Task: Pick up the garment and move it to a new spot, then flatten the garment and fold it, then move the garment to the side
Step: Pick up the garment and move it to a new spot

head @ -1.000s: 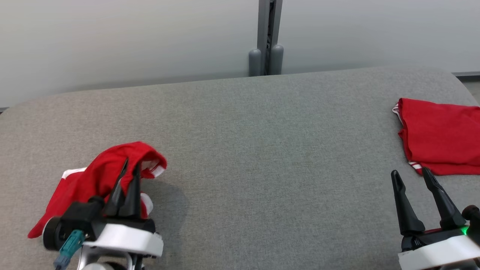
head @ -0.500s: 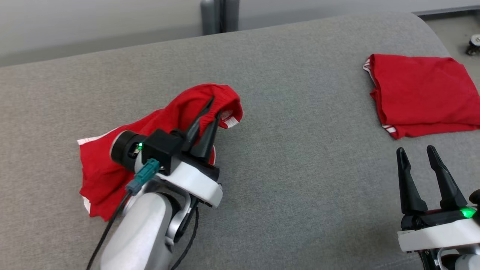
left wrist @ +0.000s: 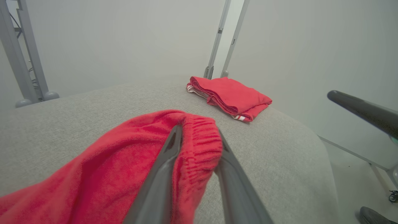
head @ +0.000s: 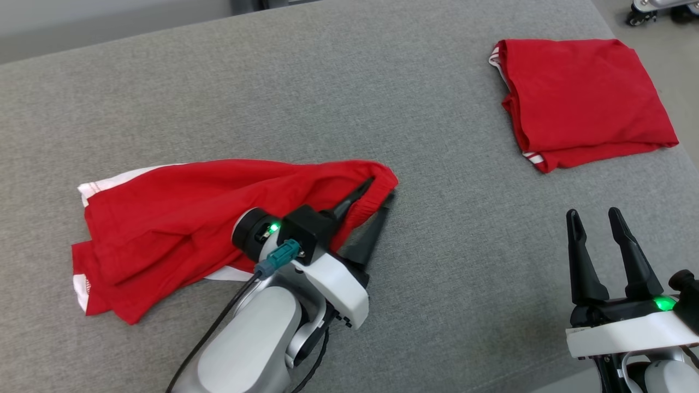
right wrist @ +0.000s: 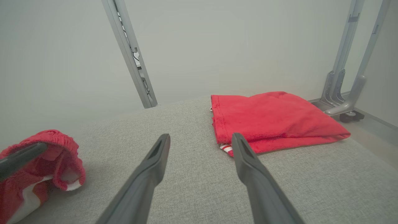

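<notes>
Garment [head: 164, 218]: red knit, ribbed waistband, white trim, crumpled.

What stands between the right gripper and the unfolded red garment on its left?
Nothing visible does: bare grey padding lies between the right gripper and the unfolded garment, whose nearest end the left gripper is at. The folded garment lies off that path.

Head looks down; wrists low; garment [head: 180, 218] shared.
</notes>
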